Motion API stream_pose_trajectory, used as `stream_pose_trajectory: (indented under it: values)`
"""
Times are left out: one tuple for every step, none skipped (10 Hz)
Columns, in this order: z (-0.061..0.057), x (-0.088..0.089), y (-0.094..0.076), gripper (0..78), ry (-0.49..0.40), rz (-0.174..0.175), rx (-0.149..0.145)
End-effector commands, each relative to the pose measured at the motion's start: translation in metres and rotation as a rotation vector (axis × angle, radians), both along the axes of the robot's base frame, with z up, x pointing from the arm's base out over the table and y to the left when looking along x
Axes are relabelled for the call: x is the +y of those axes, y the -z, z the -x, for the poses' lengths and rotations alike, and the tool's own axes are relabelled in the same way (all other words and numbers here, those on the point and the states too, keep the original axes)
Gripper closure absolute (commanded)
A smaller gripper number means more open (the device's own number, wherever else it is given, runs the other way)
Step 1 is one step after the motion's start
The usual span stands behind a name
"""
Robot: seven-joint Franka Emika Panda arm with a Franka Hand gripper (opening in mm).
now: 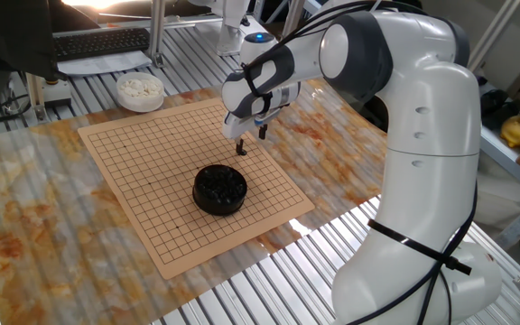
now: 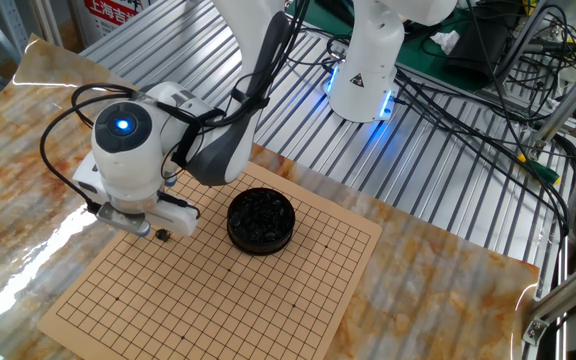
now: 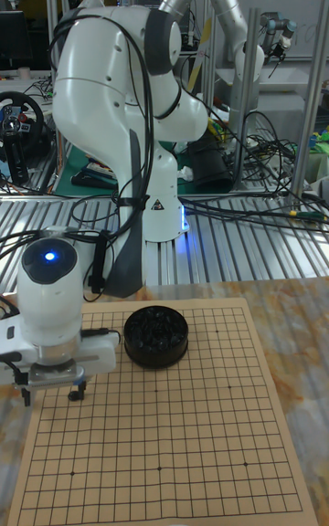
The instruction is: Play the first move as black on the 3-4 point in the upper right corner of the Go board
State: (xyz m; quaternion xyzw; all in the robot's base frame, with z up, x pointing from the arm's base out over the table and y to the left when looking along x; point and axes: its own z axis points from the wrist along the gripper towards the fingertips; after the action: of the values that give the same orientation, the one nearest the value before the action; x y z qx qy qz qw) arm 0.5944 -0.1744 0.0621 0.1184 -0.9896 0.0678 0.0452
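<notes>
The tan Go board point(image 1: 143, 162) lies on the marbled table. My gripper point(image 1: 251, 141) hovers low over its far right part, close to the right-hand edge. In the tall fixed view the gripper point(image 3: 52, 394) is over the board's point(image 3: 183, 453) far left corner, its two fingers standing well apart, open. One dark fingertip point(image 2: 163, 234) nearly touches the grid. I cannot tell whether a single black stone lies under it. The 3-4 point is an unmarked crossing that I cannot single out. A squat black bowl point(image 1: 219, 190) of black stones sits on the board, just nearer than the gripper.
A white bowl point(image 1: 140, 90) of white stones stands off the board behind the middle of its far edge. The arm's white base point(image 1: 422, 226) fills the right side. Ribbed metal table point(image 2: 448, 170) with cables lies behind the board.
</notes>
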Motion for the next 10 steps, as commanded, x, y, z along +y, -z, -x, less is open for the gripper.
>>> stream_pose_trajectory:
  values:
    - [-0.0019, -0.0013, -0.0027, 0.1, 0.0, 0.004, -0.006]
    - [-0.0023, -0.0017, -0.0031, 0.1, 0.0, 0.004, -0.006]
    - [-0.0025, -0.002, -0.0033, 0.1, 0.0, 0.004, -0.006]
    - [-0.0041, -0.0035, -0.0047, 0.1, 0.0, 0.006, -0.005]
    - [-0.0054, -0.0048, -0.0058, 0.1, 0.0, 0.005, -0.004]
    - [-0.0054, -0.0048, -0.0058, 0.1, 0.0, 0.005, -0.004]
    - [-0.0054, -0.0048, -0.0057, 0.1, 0.0, 0.005, -0.004]
    - [-0.0054, -0.0048, -0.0057, 0.1, 0.0, 0.005, -0.004]
    - [-0.0053, -0.0047, -0.0055, 0.1, 0.001, 0.001, -0.001]
    - [-0.0048, -0.0042, -0.0047, 0.1, 0.003, -0.011, 0.003]
